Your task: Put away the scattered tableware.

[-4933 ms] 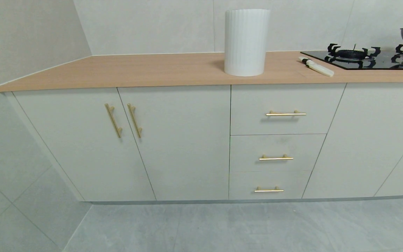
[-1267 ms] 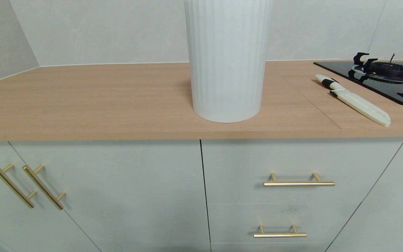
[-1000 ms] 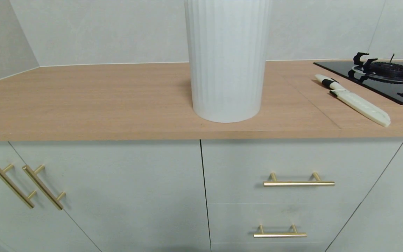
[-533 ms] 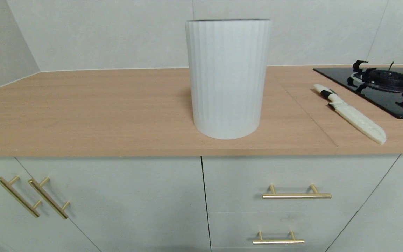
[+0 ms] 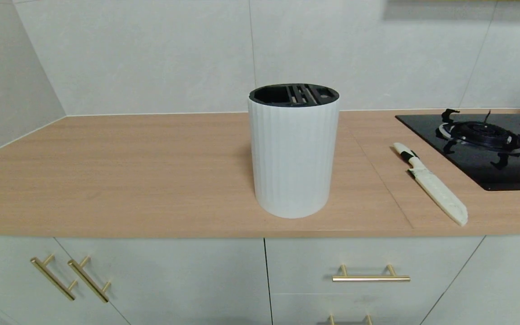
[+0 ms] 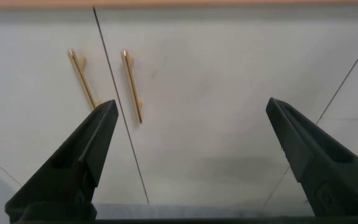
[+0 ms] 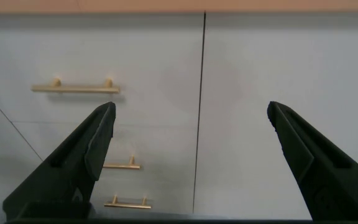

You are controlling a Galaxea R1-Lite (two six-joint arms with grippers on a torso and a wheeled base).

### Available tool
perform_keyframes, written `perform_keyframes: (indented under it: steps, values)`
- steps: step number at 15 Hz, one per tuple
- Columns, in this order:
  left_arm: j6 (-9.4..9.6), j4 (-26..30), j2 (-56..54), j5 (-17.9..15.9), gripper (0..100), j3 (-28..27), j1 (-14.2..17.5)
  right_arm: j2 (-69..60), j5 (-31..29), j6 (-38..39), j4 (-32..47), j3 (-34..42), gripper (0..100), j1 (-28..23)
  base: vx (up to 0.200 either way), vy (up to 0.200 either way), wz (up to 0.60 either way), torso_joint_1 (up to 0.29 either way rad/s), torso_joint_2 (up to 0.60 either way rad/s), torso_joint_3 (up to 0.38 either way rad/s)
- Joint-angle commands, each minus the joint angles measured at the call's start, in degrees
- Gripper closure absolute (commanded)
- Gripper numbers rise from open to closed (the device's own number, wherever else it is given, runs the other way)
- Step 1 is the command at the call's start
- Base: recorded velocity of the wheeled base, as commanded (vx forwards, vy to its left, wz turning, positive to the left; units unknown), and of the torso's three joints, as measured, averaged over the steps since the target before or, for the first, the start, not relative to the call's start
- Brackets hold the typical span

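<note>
A white ribbed knife holder [image 5: 292, 153] with a black slotted top stands near the front of the wooden counter [image 5: 129, 180]. To its right a cream knife [image 5: 431, 183] with a black band on its handle lies flat, blade tip toward the counter's front edge. My left gripper [image 6: 188, 109] is open and faces the pale cabinet doors [image 6: 216, 112] below the counter. My right gripper [image 7: 191, 112] is open too, facing the drawer fronts [image 7: 104, 124] with gold handles. Nothing is between either pair of fingers.
A black gas hob [image 5: 481, 144] sits at the counter's right end, close beside the knife. Tiled walls close the back and left. Cabinet doors with gold bar handles [image 5: 70, 278] and drawers [image 5: 370, 276] run below the counter.
The head camera has come closer and then risen, so the holder's slotted top now shows. The knife and holder have not moved on the counter.
</note>
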Motion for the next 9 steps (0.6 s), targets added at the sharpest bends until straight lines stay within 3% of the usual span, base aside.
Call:
perform_keyframes:
  steps: [1, 9]
  values:
    - [-0.01, 0.0, 0.1, 0.0, 0, 0.0, 0.0, 0.1, 0.1, -0.1, 0.0, 0.0, 0, 0.0, 0.0, 0.0, 0.0, 0.193, -0.49, -0.295]
    - [-0.01, 0.0, 0.1, 0.0, 0, 0.0, 0.0, 0.1, 0.1, -0.1, 0.0, 0.0, 0, 0.0, 0.0, 0.0, 0.0, 0.21, -0.5, -0.288]
